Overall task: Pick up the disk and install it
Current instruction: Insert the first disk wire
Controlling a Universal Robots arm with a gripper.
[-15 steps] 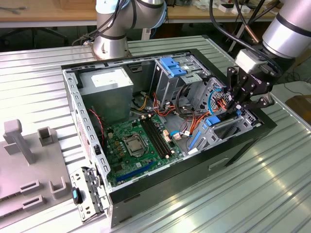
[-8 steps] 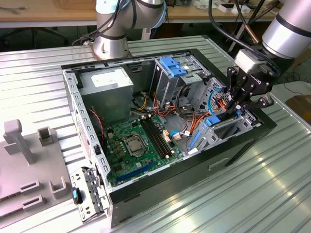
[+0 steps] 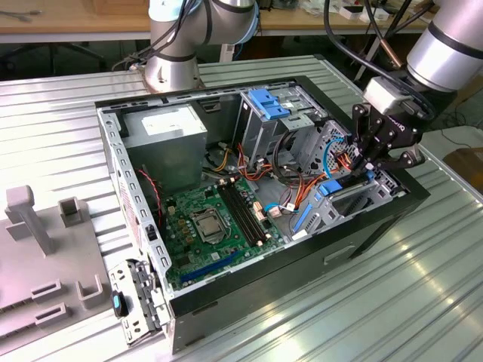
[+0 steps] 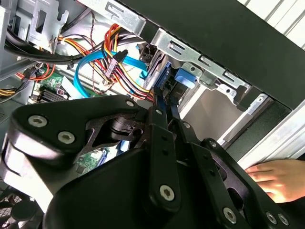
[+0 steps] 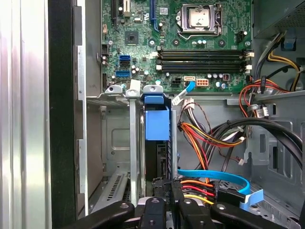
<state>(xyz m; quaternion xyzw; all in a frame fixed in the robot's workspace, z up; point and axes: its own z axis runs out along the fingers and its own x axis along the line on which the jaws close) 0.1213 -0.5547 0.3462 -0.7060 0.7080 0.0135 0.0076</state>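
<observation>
Your worktop (image 3: 423,302) carries the open computer case (image 3: 302,264), motherboard (image 3: 207,226) lying flat inside. At the case's corner toward the exterior view's right, the disk (image 5: 157,125) stands on edge in its drive bay (image 5: 114,143), blue rails showing. Your claw (image 3: 367,167) is pressed together, its fingertips down against the disk's end. A hand (image 4: 281,176) rests just outside the case.

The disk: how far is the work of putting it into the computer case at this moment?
Done: the disk has been picked up and stands on edge in the drive bay at the case front. In hand: the gripper is down at the bay, right over the disk's end. Left: whether the disk sits fully home cannot be seen. A hand rests beside the case.
</observation>
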